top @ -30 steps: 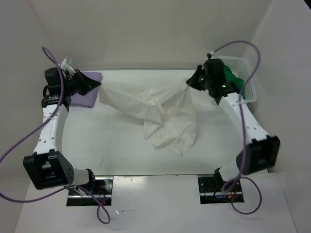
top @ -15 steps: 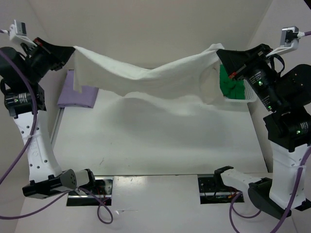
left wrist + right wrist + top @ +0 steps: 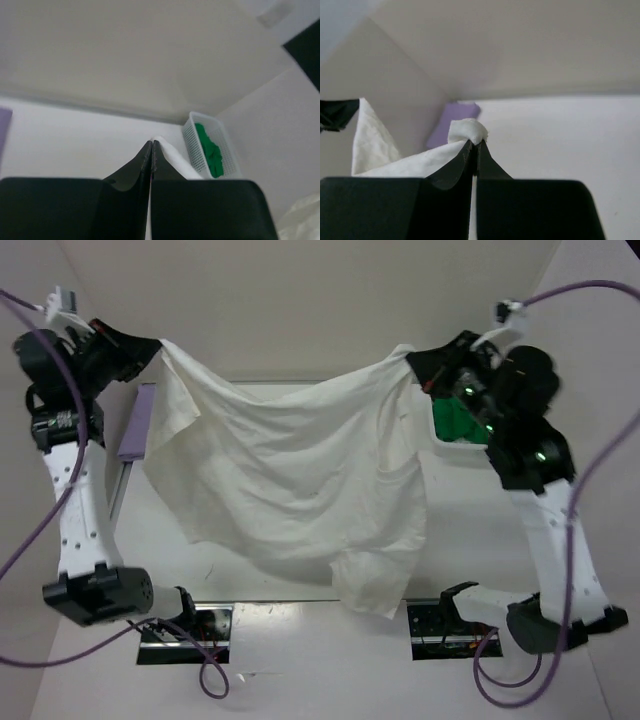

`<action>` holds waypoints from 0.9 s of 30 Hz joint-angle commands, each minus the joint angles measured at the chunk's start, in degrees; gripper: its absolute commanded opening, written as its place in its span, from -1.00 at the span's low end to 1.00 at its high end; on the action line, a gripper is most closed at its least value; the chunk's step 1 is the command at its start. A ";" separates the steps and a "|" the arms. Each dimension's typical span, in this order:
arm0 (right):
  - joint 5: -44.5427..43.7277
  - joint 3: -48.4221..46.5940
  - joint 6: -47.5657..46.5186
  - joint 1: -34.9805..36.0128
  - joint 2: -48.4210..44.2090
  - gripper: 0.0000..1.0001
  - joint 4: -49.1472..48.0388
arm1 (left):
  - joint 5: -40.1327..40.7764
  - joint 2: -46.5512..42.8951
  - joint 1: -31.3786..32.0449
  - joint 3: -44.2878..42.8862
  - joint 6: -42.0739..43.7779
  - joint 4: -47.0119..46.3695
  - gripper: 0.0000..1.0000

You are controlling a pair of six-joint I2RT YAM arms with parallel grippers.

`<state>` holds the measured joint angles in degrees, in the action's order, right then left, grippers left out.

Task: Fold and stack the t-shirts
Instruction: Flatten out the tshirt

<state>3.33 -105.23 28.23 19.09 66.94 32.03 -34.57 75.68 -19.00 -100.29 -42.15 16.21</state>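
Both arms are up high, and the cream-white cloth t-shirt (image 3: 290, 480) hangs spread between them above the white table (image 3: 170, 560), its lowest flap reaching toward the near edge. The left gripper (image 3: 152, 344) is clamped tight on one shirt corner over the far left corner, and the right gripper (image 3: 413, 360) is pinching the other over the far right. The lavender-purple cloth t-shirt (image 3: 135, 425) lies along the left edge, and the bright green cloth t-shirt (image 3: 455, 423) sits in the white plastic lattice basket (image 3: 189, 141) at the far right corner.
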 commanded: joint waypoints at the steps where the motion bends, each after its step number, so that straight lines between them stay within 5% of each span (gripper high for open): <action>1: 3.94 11.95 -0.10 -2.30 11.42 -1.00 -7.14 | 3.09 10.24 2.73 6.86 2.24 -2.41 -1.00; 6: 4.66 12.18 1.03 -6.16 28.57 -1.00 -12.87 | 9.68 27.73 10.64 -0.84 5.14 -4.17 -1.00; 13: -0.16 -11.11 1.04 -9.77 48.71 -0.98 -7.25 | 12.32 55.17 16.02 -36.09 5.24 5.23 -1.00; 14: -0.78 -15.75 1.04 -9.78 50.29 -0.90 -4.81 | 12.33 56.06 16.71 -37.59 5.24 5.24 -0.94; 15: -1.31 -17.45 1.56 -10.30 52.57 -0.79 -3.83 | 12.33 56.68 16.72 -38.13 3.84 5.24 -0.52; 17: -1.31 -19.57 1.57 -10.83 53.12 -0.27 -2.59 | 11.72 55.64 16.72 -34.90 3.30 3.05 0.15; 19: 0.17 -18.62 1.04 -10.83 52.16 -0.06 -2.59 | 12.41 50.99 16.72 -30.08 3.91 0.60 0.77; 20: 0.79 -17.30 1.04 -10.83 51.20 0.04 -3.11 | 13.29 48.80 16.72 -27.35 4.70 0.58 0.92; 24: 4.82 -5.11 2.18 -10.83 43.65 0.09 -5.56 | 15.58 33.18 15.32 -5.96 6.03 -3.10 1.00; 26: 4.14 6.19 4.10 -9.43 36.80 -0.22 -6.89 | 15.58 28.06 14.53 2.78 6.03 -3.64 1.00; 27: 4.14 10.27 4.12 -8.90 34.34 -0.58 -8.98 | 15.58 23.33 14.52 7.08 6.03 -4.25 1.00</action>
<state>6.09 -104.44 30.74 8.34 108.36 25.45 -20.18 108.20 -3.33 -101.27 -37.63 15.81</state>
